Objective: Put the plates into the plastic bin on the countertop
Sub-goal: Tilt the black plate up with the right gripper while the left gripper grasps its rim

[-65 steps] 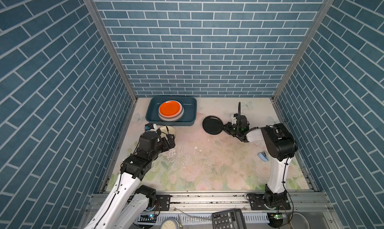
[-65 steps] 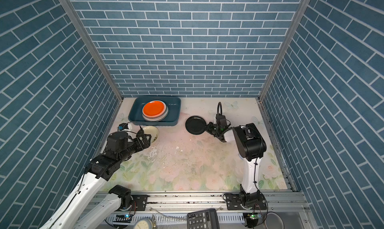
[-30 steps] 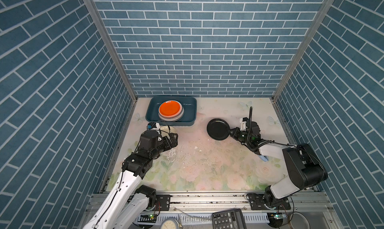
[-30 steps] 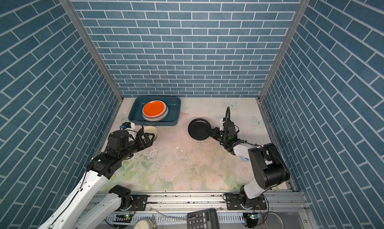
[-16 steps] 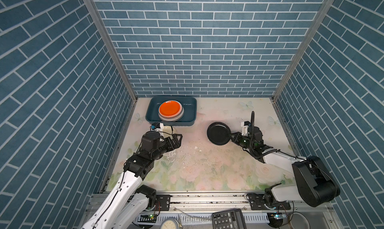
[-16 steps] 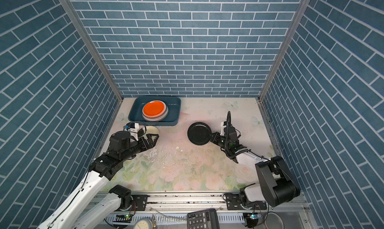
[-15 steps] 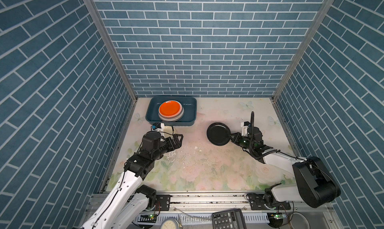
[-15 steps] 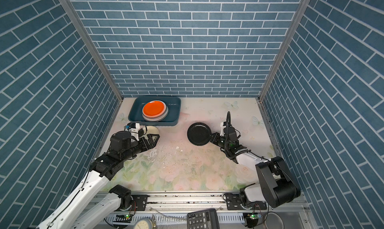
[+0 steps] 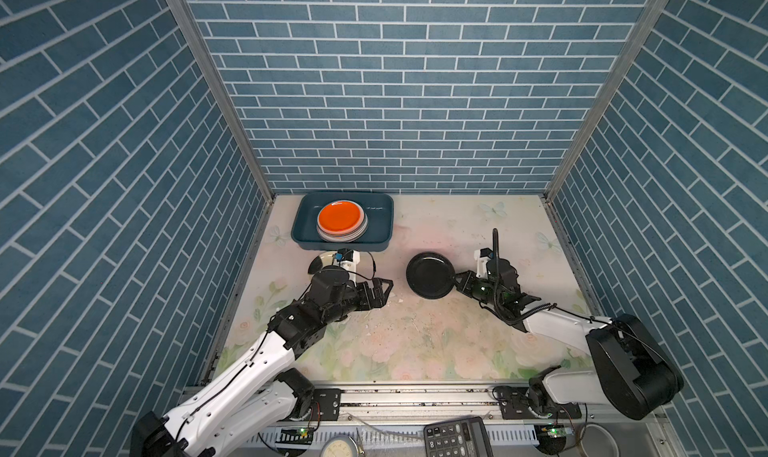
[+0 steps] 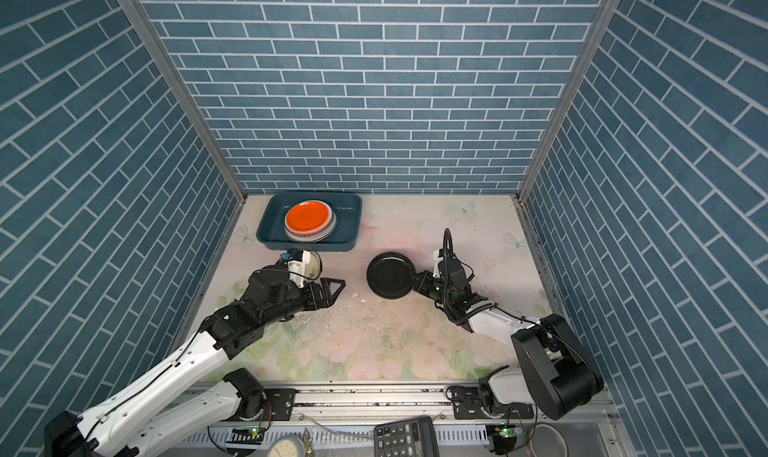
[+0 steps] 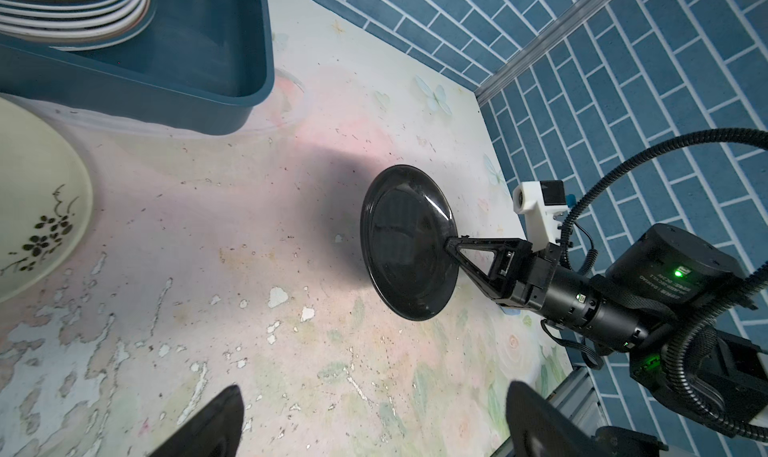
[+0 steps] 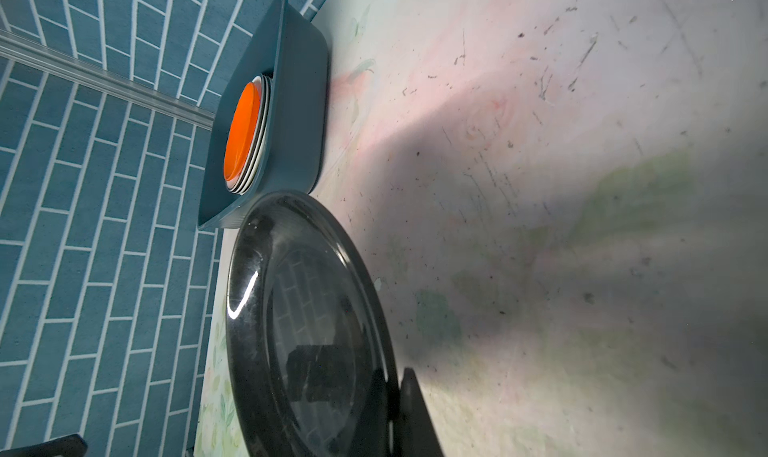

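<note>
The black plate (image 9: 430, 275) hangs over the middle of the counter (image 9: 415, 351), pinched by its rim in the closed right pincer (image 9: 455, 277). That thin edge-hold could slip before the plastic bin (image 9: 390, 218) in the back-left corner. The left pincer (image 9: 380, 293) gapes empty.

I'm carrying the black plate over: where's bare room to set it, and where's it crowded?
Bare: inside the dark teal rectangular plastic bin, the strip between the orange-topped plate stack and its right wall; the pale floral countertop right of it. Crowded: the bin's front, with the round cream plate and left gripper.
</note>
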Controlling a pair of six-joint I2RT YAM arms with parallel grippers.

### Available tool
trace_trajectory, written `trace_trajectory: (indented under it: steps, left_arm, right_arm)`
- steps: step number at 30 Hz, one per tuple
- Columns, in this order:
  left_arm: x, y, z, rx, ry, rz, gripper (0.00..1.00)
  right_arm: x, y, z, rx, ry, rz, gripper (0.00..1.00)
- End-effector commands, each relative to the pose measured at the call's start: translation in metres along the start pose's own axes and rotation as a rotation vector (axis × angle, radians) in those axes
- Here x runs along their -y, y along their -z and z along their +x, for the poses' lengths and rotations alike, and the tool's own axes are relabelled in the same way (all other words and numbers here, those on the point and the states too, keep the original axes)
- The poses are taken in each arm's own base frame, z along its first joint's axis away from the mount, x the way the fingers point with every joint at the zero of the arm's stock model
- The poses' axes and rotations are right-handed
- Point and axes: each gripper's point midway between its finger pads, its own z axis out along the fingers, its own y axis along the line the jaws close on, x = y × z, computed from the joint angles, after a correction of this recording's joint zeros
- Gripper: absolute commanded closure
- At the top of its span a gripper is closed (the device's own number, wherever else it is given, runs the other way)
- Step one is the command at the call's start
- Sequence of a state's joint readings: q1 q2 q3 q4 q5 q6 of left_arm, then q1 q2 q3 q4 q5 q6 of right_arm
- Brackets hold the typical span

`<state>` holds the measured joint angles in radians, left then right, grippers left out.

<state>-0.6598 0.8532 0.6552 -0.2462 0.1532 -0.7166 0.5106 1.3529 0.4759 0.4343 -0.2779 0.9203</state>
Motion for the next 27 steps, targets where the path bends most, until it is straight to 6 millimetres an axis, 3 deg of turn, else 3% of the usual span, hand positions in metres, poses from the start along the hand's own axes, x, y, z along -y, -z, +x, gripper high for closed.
trace_trajectory:
  steps: [1, 11, 20, 27]
  left_arm:
    - [0.002, -0.009, 0.003, 0.017, 0.004, 0.015, 0.00]
    - [0.006, -0.027, 0.001, 0.020, 0.007, 0.034, 0.02]
    - [0.016, -0.038, 0.004, 0.003, 0.053, 0.094, 0.29]
    - [0.016, -0.045, 0.011, -0.032, 0.070, 0.097, 0.39]
  right_arm:
    - [-0.021, 0.005, -0.001, 0.015, -0.038, -0.081, 1.00]
    - [-0.048, 0.026, 0.019, 0.014, -0.060, -0.198, 1.00]
    - [-0.060, 0.037, 0.024, 0.017, -0.036, -0.215, 1.00]
    - [-0.069, 0.036, 0.026, 0.012, -0.023, -0.246, 1.00]
